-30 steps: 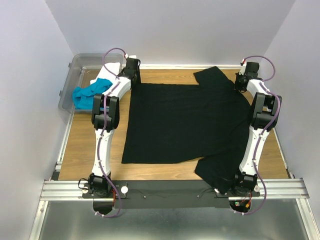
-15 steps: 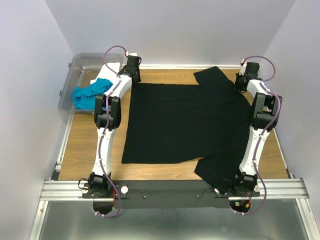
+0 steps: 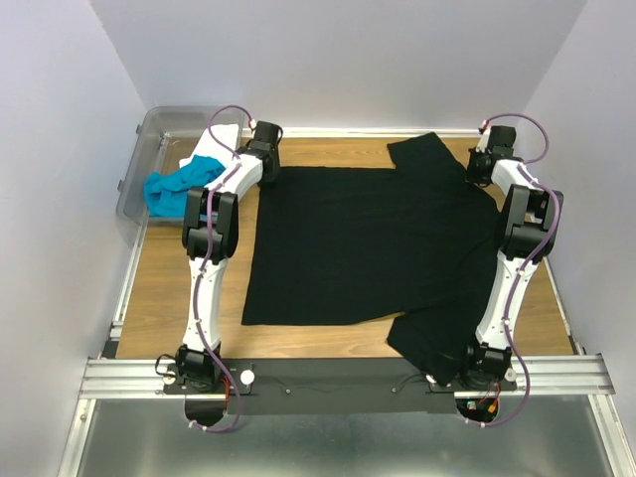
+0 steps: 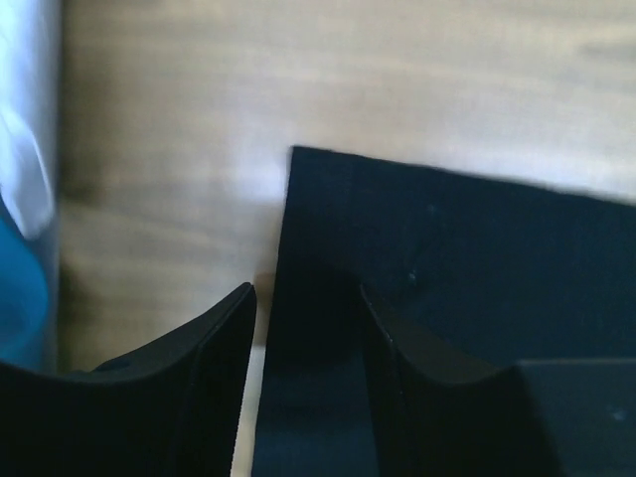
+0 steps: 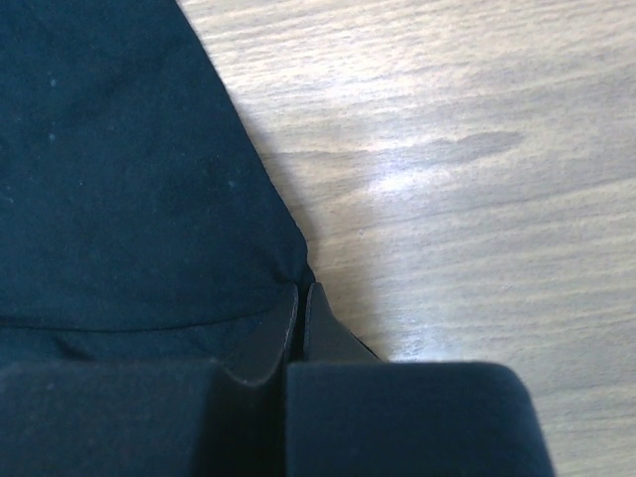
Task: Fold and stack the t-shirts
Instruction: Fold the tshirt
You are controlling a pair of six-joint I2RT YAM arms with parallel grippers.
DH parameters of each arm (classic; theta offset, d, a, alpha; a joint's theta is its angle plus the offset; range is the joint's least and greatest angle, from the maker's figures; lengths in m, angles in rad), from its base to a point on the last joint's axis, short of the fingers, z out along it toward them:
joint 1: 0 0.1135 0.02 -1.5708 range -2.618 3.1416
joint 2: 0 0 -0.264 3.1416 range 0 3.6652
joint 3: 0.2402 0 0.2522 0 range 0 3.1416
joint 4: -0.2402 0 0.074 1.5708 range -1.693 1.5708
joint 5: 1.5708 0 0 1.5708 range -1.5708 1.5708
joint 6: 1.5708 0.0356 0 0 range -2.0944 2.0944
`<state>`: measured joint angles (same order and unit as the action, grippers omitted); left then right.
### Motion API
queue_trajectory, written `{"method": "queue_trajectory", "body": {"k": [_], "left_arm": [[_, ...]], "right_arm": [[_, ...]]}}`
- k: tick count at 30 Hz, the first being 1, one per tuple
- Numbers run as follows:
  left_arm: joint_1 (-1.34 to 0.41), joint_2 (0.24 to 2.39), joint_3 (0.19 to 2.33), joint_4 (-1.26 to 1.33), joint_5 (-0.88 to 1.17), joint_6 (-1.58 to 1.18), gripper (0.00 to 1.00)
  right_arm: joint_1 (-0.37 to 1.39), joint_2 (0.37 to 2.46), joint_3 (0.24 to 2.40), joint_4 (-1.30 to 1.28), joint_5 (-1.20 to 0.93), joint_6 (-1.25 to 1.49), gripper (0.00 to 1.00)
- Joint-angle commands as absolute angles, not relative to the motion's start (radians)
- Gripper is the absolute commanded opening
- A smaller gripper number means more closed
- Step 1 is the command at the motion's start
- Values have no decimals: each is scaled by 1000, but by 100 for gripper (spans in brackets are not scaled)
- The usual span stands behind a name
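The black t-shirt (image 3: pixel 368 238) lies spread flat on the wooden table. My left gripper (image 3: pixel 265 159) is at its far left corner. In the left wrist view it (image 4: pixel 303 308) is open, and the shirt's (image 4: pixel 467 258) side edge runs between the jaws. My right gripper (image 3: pixel 478 167) is at the shirt's far right, by the sleeve. In the right wrist view it (image 5: pixel 301 298) is shut on the cloth's (image 5: pixel 119 169) edge. The turquoise t-shirt (image 3: pixel 177 189) and the white t-shirt (image 3: pixel 211 144) lie in the bin.
A clear plastic bin (image 3: pixel 149 139) stands at the far left against the wall. Bare wood (image 3: pixel 169 278) runs left of the shirt. White walls close in the far side and both sides. A metal rail (image 3: pixel 338 373) with both arm bases runs along the near edge.
My left gripper has moved a little nearer, onto the shirt's far left corner. The right gripper has barely moved.
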<state>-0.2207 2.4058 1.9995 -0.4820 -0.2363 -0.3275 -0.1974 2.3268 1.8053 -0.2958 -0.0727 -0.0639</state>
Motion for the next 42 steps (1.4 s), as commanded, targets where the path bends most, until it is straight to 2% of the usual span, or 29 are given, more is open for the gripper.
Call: {"method": "queue_trajectory", "body": {"k": [1, 7, 13, 31, 39, 42], "left_arm": [[-255, 2321, 1899, -551, -239, -363, 56], [-262, 2241, 1699, -552, -210, -411, 55], [-264, 2166, 1601, -528, -206, -431, 55], [-241, 2379, 1989, -486, -239, -419, 59], [-244, 2401, 2019, -508, -222, -422, 59], [-253, 2341, 1935, -506, -232, -439, 59]], "right_arm": [[-204, 2310, 1766, -356, -71, -49, 1], [-207, 2307, 1756, -348, -35, -37, 0], [-216, 2299, 1749, -347, 24, -21, 1], [-221, 2306, 1758, -345, 14, -63, 0], [-221, 2315, 1763, -344, 9, -55, 0], [-221, 2318, 1772, -345, 15, -55, 1]]}}
